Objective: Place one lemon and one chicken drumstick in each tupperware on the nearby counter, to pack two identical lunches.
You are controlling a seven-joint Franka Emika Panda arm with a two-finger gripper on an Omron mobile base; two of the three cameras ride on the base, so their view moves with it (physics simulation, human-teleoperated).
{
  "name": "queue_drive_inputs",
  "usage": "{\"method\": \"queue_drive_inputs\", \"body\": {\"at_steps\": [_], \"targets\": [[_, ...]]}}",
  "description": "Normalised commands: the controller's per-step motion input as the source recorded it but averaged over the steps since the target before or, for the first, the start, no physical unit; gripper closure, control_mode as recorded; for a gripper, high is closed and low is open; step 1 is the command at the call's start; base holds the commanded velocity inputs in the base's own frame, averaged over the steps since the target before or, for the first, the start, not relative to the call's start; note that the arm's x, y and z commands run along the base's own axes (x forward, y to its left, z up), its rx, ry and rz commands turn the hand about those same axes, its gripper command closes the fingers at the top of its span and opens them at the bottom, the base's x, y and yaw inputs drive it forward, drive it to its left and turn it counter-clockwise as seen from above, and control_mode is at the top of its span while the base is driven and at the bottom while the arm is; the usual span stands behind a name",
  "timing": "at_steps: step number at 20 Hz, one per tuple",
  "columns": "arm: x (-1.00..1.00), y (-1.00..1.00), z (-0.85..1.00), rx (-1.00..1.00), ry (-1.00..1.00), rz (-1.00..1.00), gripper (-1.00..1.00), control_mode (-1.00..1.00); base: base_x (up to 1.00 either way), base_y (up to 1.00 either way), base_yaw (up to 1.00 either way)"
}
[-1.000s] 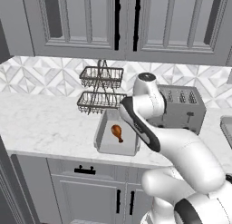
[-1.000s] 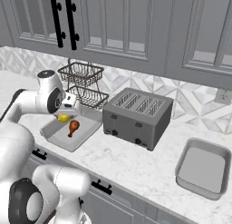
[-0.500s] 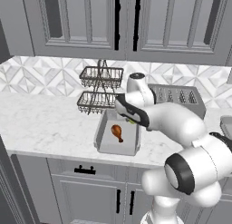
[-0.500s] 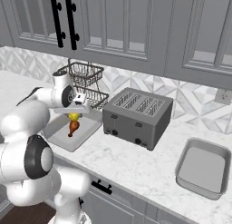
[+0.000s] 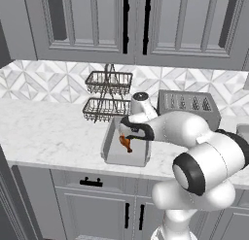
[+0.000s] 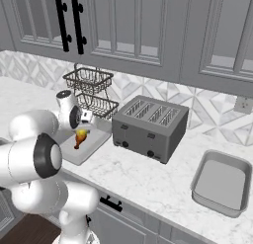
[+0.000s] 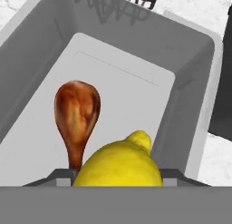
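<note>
The end effector (image 7: 117,184) is grasping the lemon (image 7: 118,166), holding it just above the near tupperware (image 7: 192,89), toward that container's 5 o'clock corner in the hand view. A chicken drumstick (image 7: 77,114) already lies on the container floor at about 9 o'clock from the lemon. The container sits on the table (image 5: 44,132), in front of the wire basket rack (image 5: 108,95); the toaster (image 6: 149,123) stands at 3 o'clock. The second tupperware (image 6: 221,183) waits well apart. The lemon looks firm, light, round and prone to roll, so a grasp across its middle suits it.
</note>
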Motion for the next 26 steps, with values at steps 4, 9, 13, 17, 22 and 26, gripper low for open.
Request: {"method": "queue_drive_inputs", "body": {"at_steps": [4, 9, 13, 17, 22, 26], "targets": [[0.00, 0.00, -0.35, 0.00, -0.11, 0.00, 1.00, -1.00, 0.00, 0.00, 0.00], [0.00, 0.00, -0.16, 0.00, -0.11, 0.00, 1.00, -1.00, 0.00, 0.00, 0.00], [0.12, -0.02, -0.02, 0.01, -0.08, 0.00, 1.00, -1.00, 0.00, 0.00, 0.00], [0.30, -0.13, 0.15, 0.05, 0.07, 0.00, 1.00, -1.00, 0.00, 0.00, 0.00], [0.12, -0.06, 0.08, 0.01, 0.16, 0.00, 1.00, -1.00, 0.00, 0.00, 0.00], [0.00, 0.00, -0.02, 0.00, 0.00, 0.00, 1.00, -1.00, 0.00, 0.00, 0.00]]}}
